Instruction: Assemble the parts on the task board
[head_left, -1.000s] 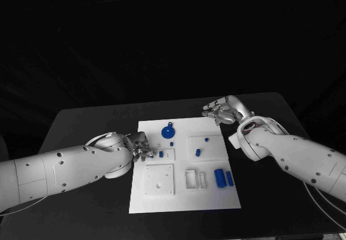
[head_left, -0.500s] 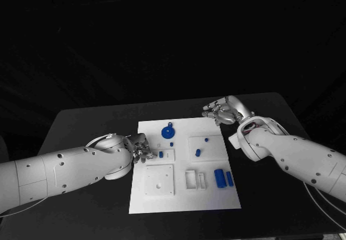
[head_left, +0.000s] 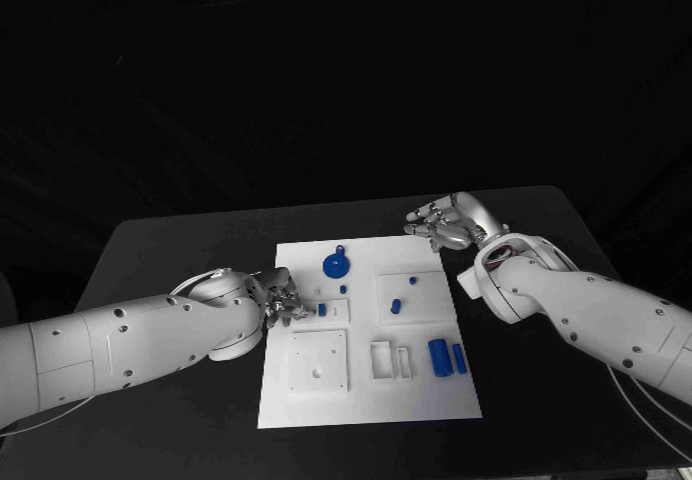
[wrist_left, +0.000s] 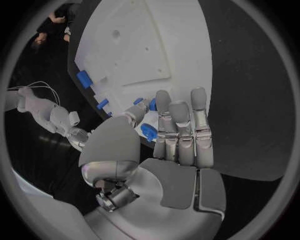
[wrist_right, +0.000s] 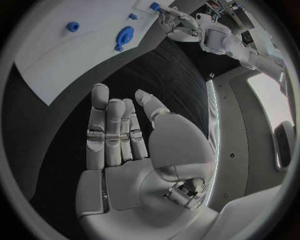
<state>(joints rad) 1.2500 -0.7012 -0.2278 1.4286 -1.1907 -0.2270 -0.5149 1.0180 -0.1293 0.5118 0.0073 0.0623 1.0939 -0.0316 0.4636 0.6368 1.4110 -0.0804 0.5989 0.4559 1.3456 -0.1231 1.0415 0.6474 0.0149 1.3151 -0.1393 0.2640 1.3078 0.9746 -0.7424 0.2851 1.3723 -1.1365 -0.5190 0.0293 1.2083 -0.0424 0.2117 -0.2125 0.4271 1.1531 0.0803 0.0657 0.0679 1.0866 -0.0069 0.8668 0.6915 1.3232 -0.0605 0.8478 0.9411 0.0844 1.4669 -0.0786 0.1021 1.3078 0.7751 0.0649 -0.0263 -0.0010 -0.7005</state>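
The white task board (head_left: 369, 400) lies mid-table. My left hand (head_left: 286, 301) sits at its left edge, beside a small blue peg (head_left: 320, 310) on a small white block; the peg (wrist_left: 149, 131) shows near the fingertips (wrist_left: 164, 107) in the left wrist view. My right hand (head_left: 444, 224) hovers off the board's far right corner, fingers apart and empty (wrist_right: 119, 145). A blue disc with a tab (head_left: 336, 264) lies near the far edge. Two blue cylinders (head_left: 438, 357) lie at the right side.
Raised white blocks stand on the board: a square plate (head_left: 317, 360), a slotted holder (head_left: 389, 358), and a block (head_left: 404, 292) carrying two small blue pieces. Bare black table (head_left: 173, 250) surrounds the board on all sides.
My left hand's fingers have shifted very slightly at the board's left edge. The right hand has not moved.
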